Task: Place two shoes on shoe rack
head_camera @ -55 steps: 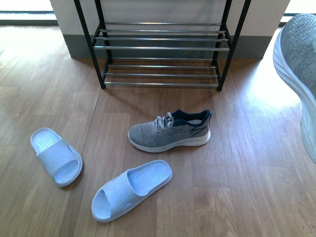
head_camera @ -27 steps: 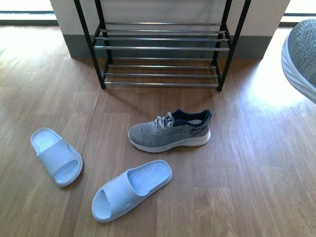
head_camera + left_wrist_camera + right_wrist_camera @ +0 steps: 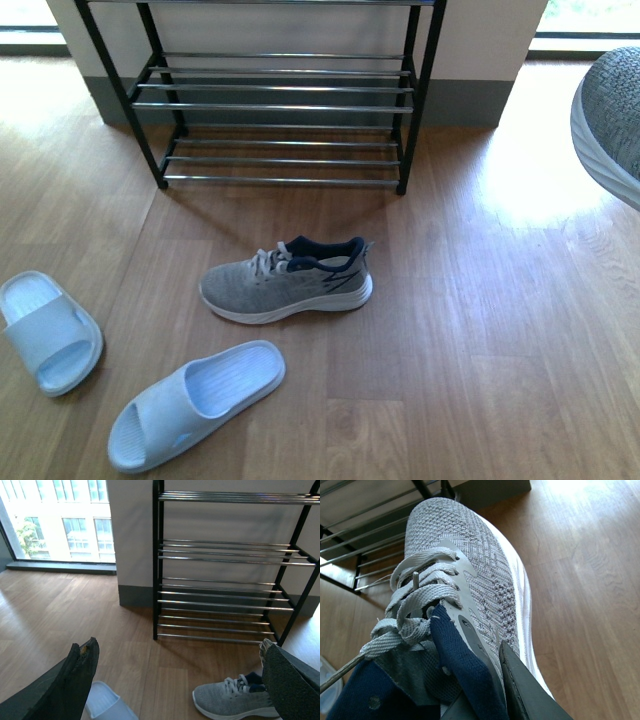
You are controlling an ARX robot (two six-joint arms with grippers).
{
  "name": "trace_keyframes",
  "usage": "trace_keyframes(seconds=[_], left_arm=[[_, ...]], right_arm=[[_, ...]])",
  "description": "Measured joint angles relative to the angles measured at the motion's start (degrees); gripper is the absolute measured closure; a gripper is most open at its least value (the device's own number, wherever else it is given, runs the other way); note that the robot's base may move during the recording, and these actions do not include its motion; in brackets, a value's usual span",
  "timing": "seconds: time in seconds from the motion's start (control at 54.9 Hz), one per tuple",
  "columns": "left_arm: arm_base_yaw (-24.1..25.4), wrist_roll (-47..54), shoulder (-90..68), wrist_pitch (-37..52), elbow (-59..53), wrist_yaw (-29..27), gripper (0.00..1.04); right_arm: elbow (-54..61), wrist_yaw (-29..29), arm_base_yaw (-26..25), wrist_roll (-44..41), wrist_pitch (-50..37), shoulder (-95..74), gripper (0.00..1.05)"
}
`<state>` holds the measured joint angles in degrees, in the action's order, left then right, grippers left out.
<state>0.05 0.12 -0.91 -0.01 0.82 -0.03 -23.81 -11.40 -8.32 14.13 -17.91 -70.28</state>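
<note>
Our right gripper (image 3: 485,700) pinches the first sneaker (image 3: 470,565) by its navy collar, aloft off to the right, its heel cut off from view. Our left gripper (image 3: 178,646) hangs spread and empty. The second sneaker (image 3: 285,283) lies on the floor (image 3: 500,350) before the shoe rack (image 3: 280,105), so we judge this the carry step: next, swing the held one leftward and set it level on a shelf.

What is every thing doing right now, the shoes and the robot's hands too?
Floor sneaker, upright on the floor.
Lifted sneaker, held in the air.
Shoe rack, standing, shelves in view bare.
Slippers, flat on the floor.
Left jaws, open, empty.
Right jaws, shut on lifted sneaker.
</note>
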Motion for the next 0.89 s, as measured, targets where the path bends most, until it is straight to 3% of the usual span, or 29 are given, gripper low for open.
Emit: trace_keyframes(seconds=[0.674,0.729,0.766,0.802,0.893], left_arm=[[0.0,0.0,0.0,-0.02,0.0,0.02,0.09],[-1.38,-1.31,-1.29,-2.54,0.81,-4.24,0.09],[-4.07,-3.67,-5.01,-6.73,2.64,-12.74,0.09],[-4.7,-4.5,-10.34,-6.86,3.78,-17.2,0.09],[-2.08,-3.91,-22.21,-1.18,5.01,-15.06,0.09]], right_arm=[[0.0,-0.26,-0.07,0.0,-0.11,0.04,1.03],[0.0,-0.28,-0.04,0.0,-0.11,0.04,1.03],[0.0,-0.26,-0.04,0.0,-0.11,0.04,1.03],[0.0,-0.22,-0.07,0.0,-0.11,0.04,1.03],[0.0,-0.2,-0.04,-0.02,-0.11,0.04,1.03]])
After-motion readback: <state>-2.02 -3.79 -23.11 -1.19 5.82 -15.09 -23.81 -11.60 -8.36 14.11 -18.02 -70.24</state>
